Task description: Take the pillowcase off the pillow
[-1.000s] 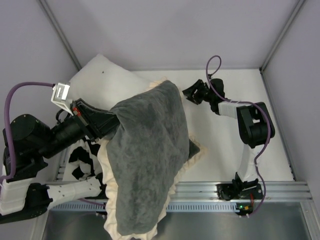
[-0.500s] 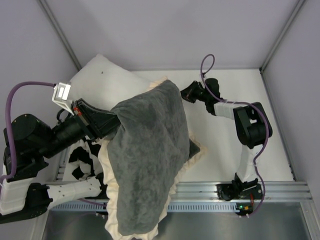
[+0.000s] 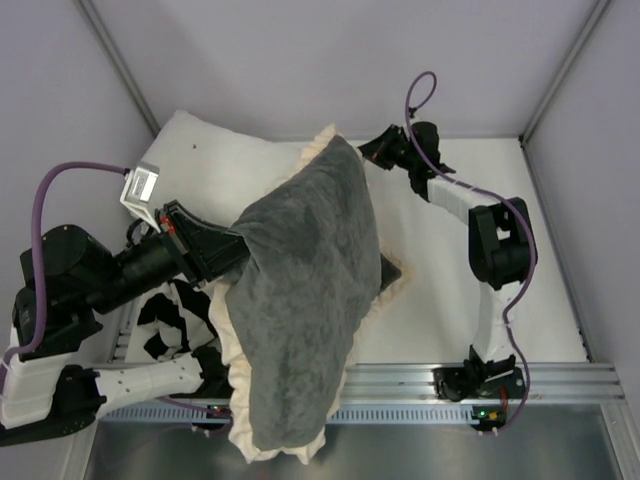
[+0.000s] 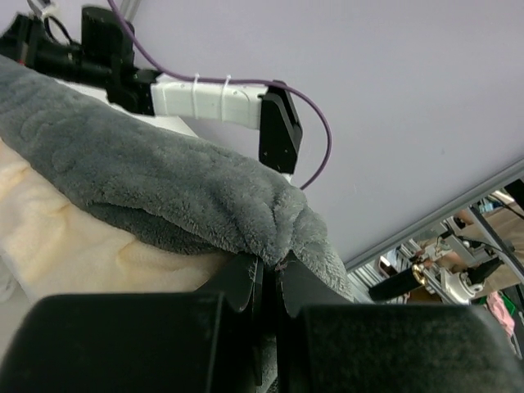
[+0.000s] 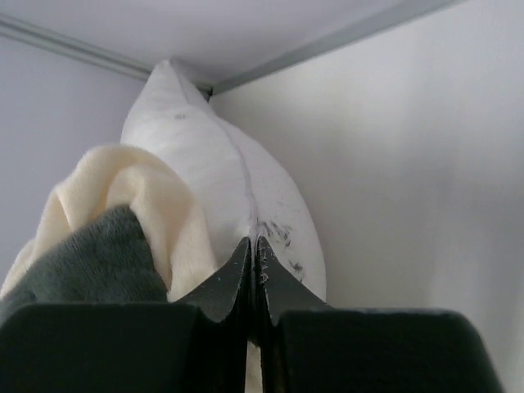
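Observation:
The pillowcase (image 3: 300, 300), dark gray plush with a cream ruffled border, hangs in a bulky drape from the back of the table over its front edge. My left gripper (image 3: 243, 250) is shut on a fold of its gray plush (image 4: 147, 172), the jaws (image 4: 270, 270) pinching the fabric. My right gripper (image 3: 372, 150) is beside the case's raised back corner. It is shut (image 5: 255, 246) on the seam of a smooth white pillow (image 5: 205, 155), with the cream ruffle (image 5: 123, 188) just left of it. The task's pillow is partly hidden.
The smooth white pillow (image 3: 215, 160) lies along the back left, partly under the pillowcase. A black-and-white striped cloth (image 3: 165, 320) sits beside my left arm. An aluminium rail (image 3: 450, 380) runs along the table's front edge. Gray walls close in on three sides.
My right gripper went from open to shut and moved back toward the rear wall at the white pillow's corner. The white pillow shifted and shows more. The pillowcase's back corner rose slightly.

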You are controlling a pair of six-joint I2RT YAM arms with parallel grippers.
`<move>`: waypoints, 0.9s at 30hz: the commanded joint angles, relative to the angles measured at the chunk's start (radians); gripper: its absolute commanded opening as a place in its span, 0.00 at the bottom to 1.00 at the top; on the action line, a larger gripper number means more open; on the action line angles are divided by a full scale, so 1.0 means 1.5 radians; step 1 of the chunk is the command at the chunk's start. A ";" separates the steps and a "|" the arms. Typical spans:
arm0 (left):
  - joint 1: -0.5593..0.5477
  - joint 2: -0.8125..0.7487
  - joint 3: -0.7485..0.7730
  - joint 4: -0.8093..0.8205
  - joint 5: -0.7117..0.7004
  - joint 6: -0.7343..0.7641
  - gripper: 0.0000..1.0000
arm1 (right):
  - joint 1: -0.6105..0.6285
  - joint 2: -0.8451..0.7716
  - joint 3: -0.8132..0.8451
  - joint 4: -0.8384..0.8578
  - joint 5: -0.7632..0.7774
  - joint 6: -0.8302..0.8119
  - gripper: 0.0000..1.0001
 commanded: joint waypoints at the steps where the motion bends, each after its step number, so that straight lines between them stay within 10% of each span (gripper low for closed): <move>1: 0.000 0.007 0.015 0.087 0.033 -0.007 0.00 | -0.028 0.030 0.116 -0.008 0.061 -0.030 0.00; 17: -0.001 -0.084 -0.015 0.082 0.025 -0.043 0.00 | -0.079 0.280 0.634 -0.199 0.349 -0.124 0.02; 20: -0.001 -0.082 -0.010 0.075 0.023 -0.043 0.00 | -0.088 0.282 0.649 -0.202 0.336 -0.131 0.91; 27: 0.000 -0.054 -0.011 0.074 -0.005 -0.044 0.00 | -0.088 -0.037 0.330 -0.309 0.369 -0.206 0.99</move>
